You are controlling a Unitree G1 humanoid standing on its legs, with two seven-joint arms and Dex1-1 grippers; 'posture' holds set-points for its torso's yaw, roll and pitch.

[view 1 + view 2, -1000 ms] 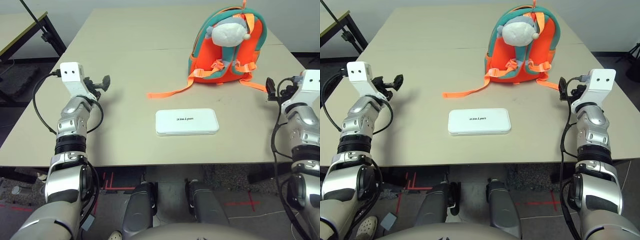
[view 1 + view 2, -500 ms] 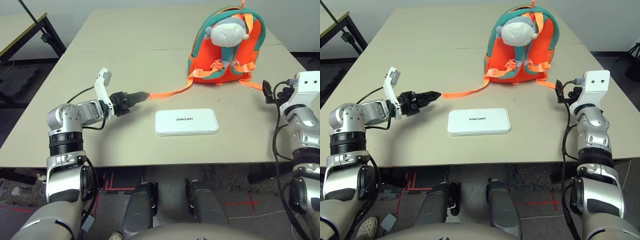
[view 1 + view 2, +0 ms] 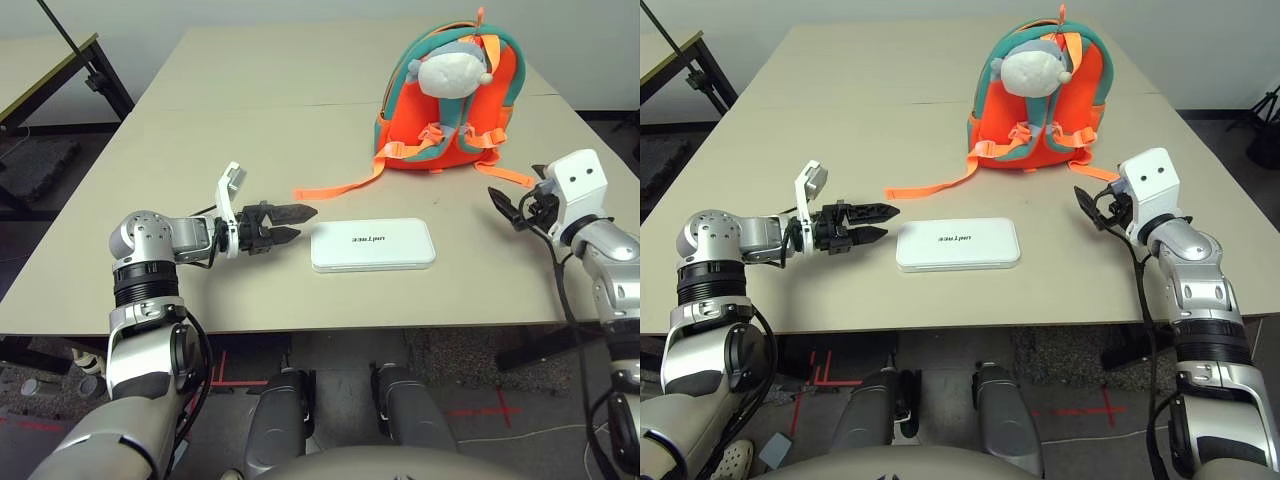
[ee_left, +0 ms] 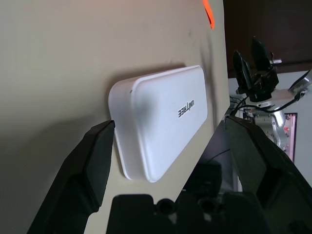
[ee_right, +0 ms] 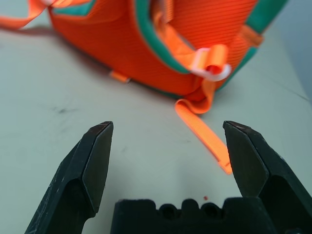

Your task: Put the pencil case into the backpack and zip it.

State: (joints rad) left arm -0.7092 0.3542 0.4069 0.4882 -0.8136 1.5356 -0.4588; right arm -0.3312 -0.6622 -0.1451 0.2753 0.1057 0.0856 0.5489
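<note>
Beige table (image 3: 230,120) stretches in front of me, made of two tops pushed together with a seam running across behind the things. My pencil case (image 3: 373,244) lies flat near the front edge, roughly in the middle, a white rounded box with its long side running left to right. Small dark lettering sits on its lid; in my head view it is upside down, and in my left wrist view it appears to read "unitree", though the letters are tiny. My backpack (image 3: 455,100) stands upright farther back and to the right, orange with teal trim, its straps facing me and a grey-white plush charm (image 3: 455,68) hanging high on it. One long orange strap (image 3: 345,180) trails from it across the table toward the left, ending close behind the pencil case's left end. My left gripper (image 3: 288,222) is stretched out low over the table, jaws spread, the tips pointing at the left short end of the pencil case and just beside it, not touching. My right gripper (image 3: 1087,205) hovers to the right of the pencil case, near the backpack's lower right corner, jaws spread wide and holding nothing, with a short orange strap end (image 5: 204,134) lying on the table between them in my right wrist view.
</note>
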